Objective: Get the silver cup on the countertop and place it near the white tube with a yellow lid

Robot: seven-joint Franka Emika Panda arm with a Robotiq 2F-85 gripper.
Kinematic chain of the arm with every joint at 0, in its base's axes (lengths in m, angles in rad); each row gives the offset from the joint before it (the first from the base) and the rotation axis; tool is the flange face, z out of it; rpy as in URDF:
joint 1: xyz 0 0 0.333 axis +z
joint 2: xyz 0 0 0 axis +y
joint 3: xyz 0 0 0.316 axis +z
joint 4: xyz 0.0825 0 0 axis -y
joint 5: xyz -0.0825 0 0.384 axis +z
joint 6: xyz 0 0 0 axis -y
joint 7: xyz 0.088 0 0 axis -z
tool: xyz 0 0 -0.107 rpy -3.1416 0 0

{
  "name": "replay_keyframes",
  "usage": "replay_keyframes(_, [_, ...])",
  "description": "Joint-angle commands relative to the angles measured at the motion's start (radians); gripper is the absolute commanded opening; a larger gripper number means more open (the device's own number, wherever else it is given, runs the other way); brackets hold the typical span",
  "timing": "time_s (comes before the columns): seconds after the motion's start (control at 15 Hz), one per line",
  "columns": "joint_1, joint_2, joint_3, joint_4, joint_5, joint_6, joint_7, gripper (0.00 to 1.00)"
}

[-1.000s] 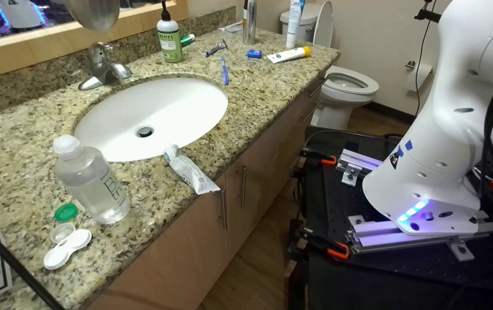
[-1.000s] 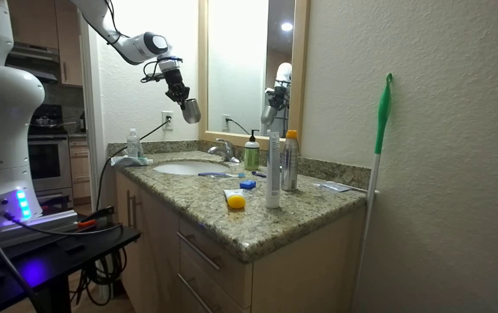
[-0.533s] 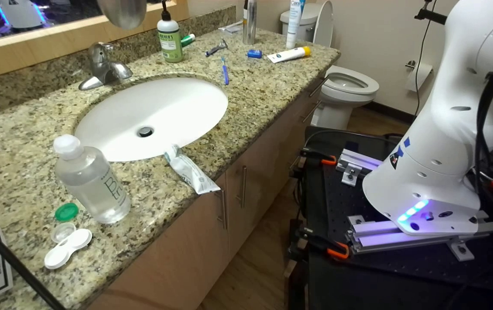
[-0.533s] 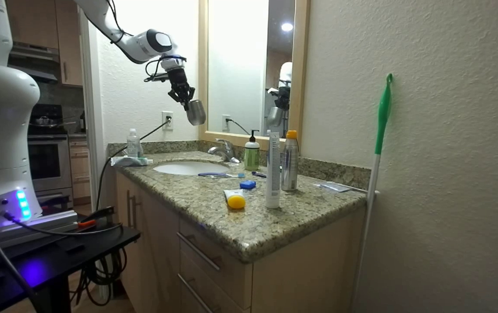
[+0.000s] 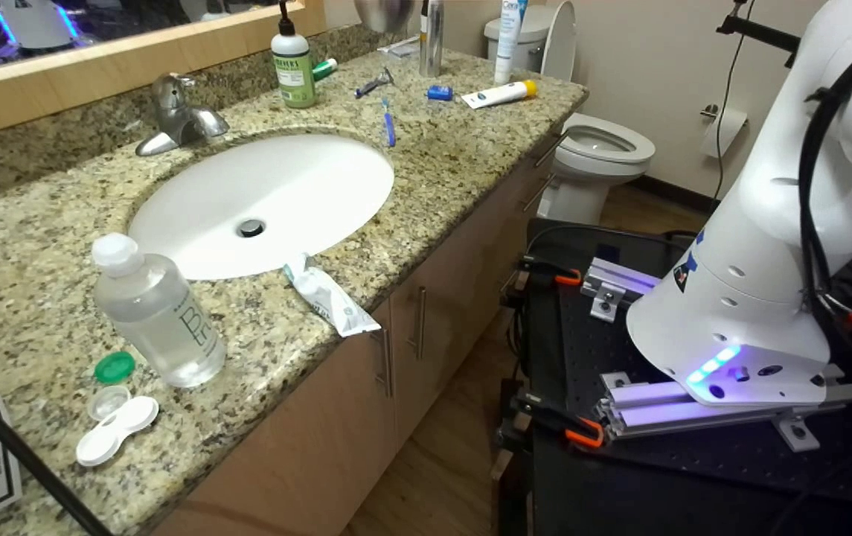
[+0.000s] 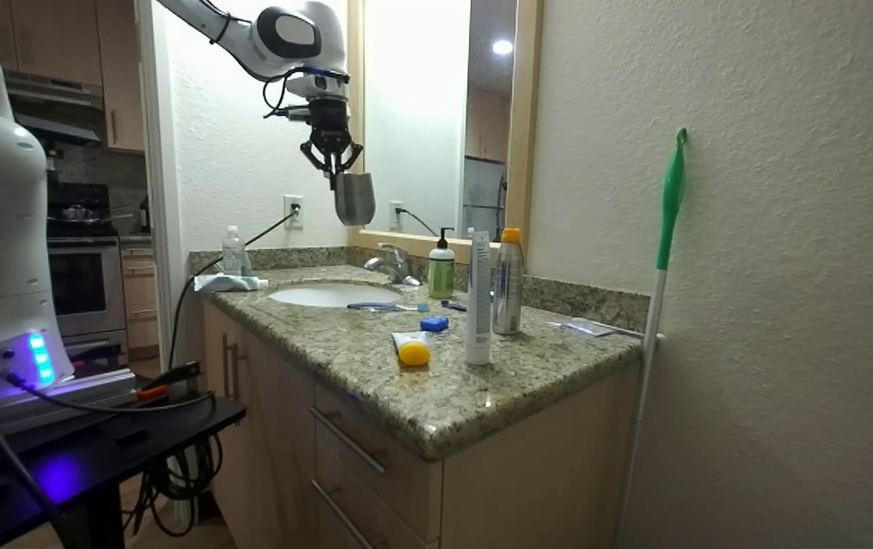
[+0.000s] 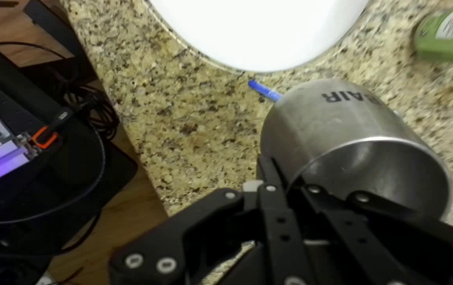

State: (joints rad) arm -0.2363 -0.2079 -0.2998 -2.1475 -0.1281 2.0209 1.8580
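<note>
With pickup seemingly done, the gripper pinches the silver cup aloft, leaving placement near the yellow-lidded white tube.

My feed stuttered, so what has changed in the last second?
The gripper, still clamped on the cup, carried it toward the yellow-lidded tube; the cup now looks more upright. Nothing was let go. That tube, the pump bottle and faucet stayed put.
</note>
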Motion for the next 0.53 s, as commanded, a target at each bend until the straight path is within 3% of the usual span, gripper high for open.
replay_keyframes(0.0, [-0.113,0.005,-0.078,-0.090,0.094,0.015,-0.054,0.02])
replay_keyframes(0.2, [-0.184,0.097,-0.149,-0.110,0.177,0.030,-0.071,0.02])
replay_keyframes(0.27, [-0.174,0.048,-0.115,-0.099,0.124,0.001,-0.060,0.07])
replay_keyframes(0.47, [-0.197,0.102,-0.146,-0.108,0.155,0.016,-0.070,0.07])
